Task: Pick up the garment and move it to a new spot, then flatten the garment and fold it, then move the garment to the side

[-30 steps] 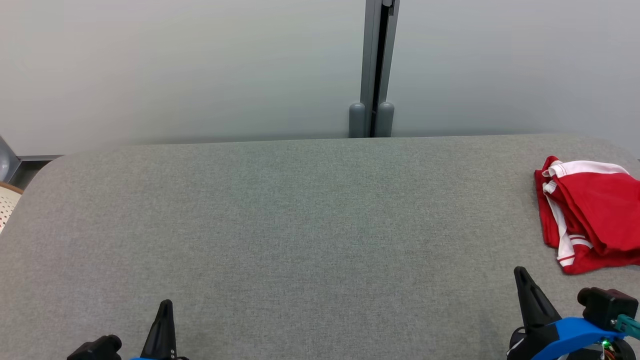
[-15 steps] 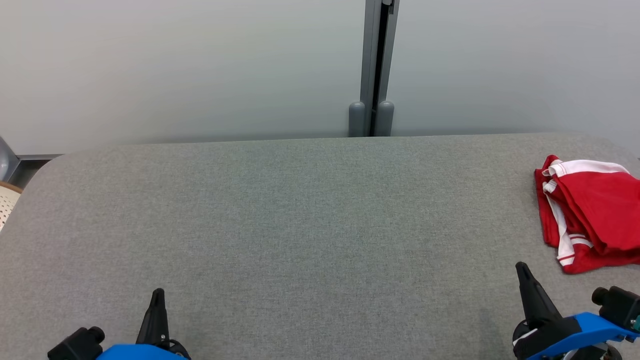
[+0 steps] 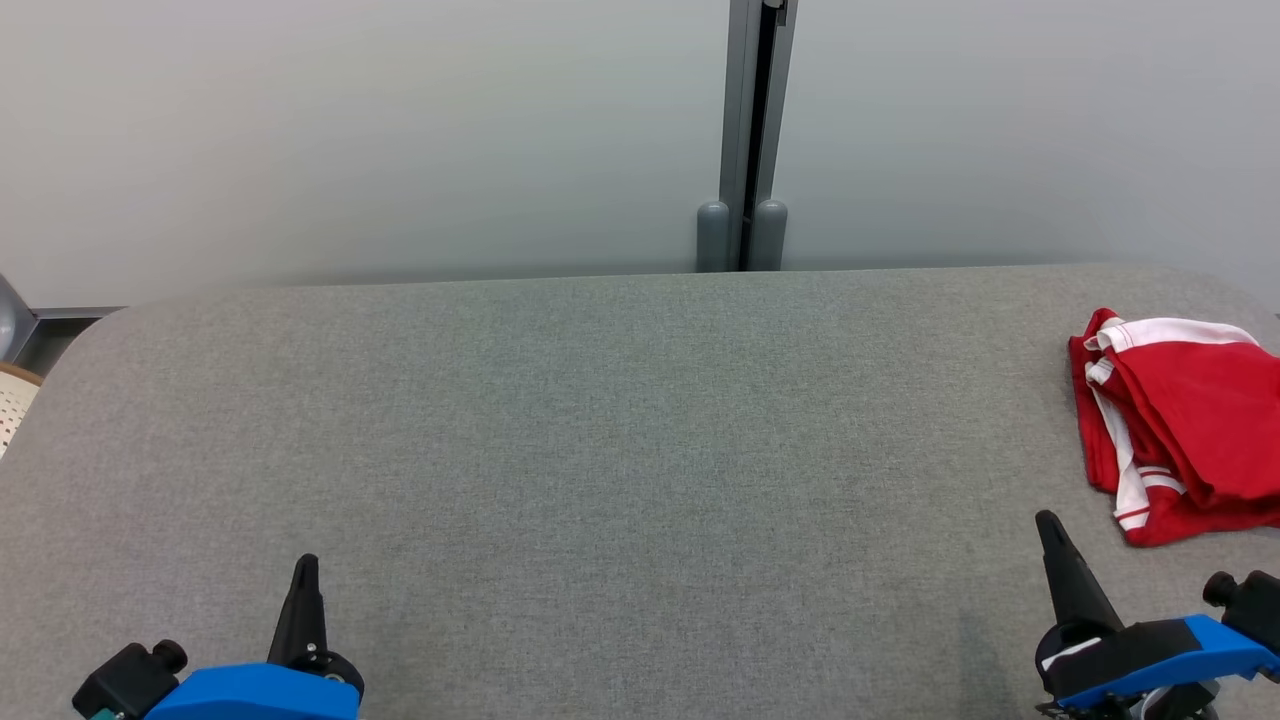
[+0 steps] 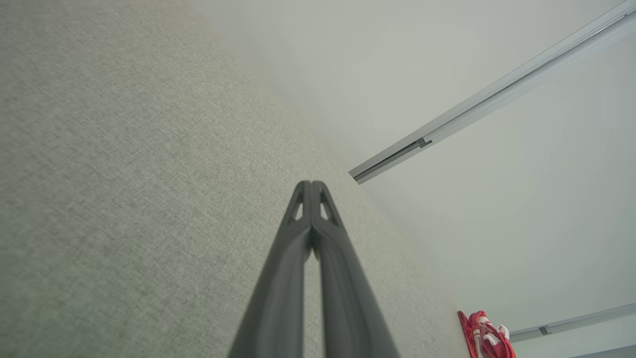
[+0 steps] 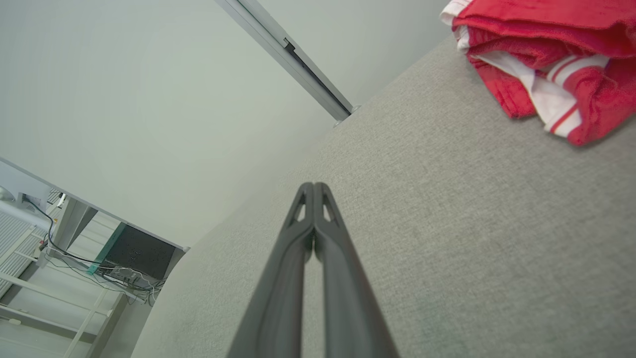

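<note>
A red garment with white trim [image 3: 1180, 420] lies folded in a bundle at the far right of the grey cloth table [image 3: 620, 450]. It shows again in the right wrist view [image 5: 551, 64] at the top right and small in the left wrist view [image 4: 484, 335]. My right gripper [image 3: 1048, 525] hovers at the lower right, just short of the garment and left of its near corner, fingers pressed together and empty [image 5: 313, 188]. My left gripper [image 3: 305, 565] sits at the lower left, far from the garment, shut and empty too [image 4: 311, 185].
A pale wall with a grey vertical post [image 3: 745, 140] runs behind the table. A perforated white object [image 3: 12, 405] sits off the table's left edge. A desk with cables [image 5: 99, 248] stands beyond the table in the right wrist view.
Both grippers have drifted slightly up the head view, the left one also a little leftward. The garment has stayed where it lies.
</note>
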Motion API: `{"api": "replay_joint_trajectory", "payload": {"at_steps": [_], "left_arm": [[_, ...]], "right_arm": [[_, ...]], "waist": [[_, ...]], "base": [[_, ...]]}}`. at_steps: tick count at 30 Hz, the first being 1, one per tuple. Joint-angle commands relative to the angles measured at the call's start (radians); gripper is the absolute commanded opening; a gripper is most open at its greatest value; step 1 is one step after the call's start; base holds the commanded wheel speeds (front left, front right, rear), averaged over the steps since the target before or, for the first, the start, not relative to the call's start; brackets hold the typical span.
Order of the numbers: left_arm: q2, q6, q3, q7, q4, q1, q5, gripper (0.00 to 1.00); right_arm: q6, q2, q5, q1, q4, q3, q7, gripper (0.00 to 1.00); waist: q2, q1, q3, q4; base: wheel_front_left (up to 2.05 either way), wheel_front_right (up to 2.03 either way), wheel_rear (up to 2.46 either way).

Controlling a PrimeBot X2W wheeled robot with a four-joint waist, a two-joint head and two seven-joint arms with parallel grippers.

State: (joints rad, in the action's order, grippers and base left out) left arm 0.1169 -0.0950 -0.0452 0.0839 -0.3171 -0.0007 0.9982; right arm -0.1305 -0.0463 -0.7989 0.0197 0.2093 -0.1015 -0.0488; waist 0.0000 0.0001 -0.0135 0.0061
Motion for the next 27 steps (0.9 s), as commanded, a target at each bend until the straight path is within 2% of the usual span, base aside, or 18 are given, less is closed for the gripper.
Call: {"api": "replay_joint_trajectory", "payload": {"at_steps": [1, 27], "left_arm": [[0.001, -0.005, 0.012, -0.006, 0.016, -0.03, 0.023, 0.0], [-0.026, -0.019, 0.072, -0.083, 0.04, -0.065, 0.257, 0.0]], "right_arm": [[0.0, -0.004, -0.032, 0.031, -0.009, -0.002, -0.002, 0.0], [0.0, -0.005, -0.342, 0.057, 0.008, -0.007, -0.028, 0.0]], "waist": [[0.0, -0.0001, 0.0, 0.0], [0.0, -0.0001, 0.005, -0.002]], "base": [[0.0, 0.0, 0.0], [0.0, 0.0, 0.0]]}}
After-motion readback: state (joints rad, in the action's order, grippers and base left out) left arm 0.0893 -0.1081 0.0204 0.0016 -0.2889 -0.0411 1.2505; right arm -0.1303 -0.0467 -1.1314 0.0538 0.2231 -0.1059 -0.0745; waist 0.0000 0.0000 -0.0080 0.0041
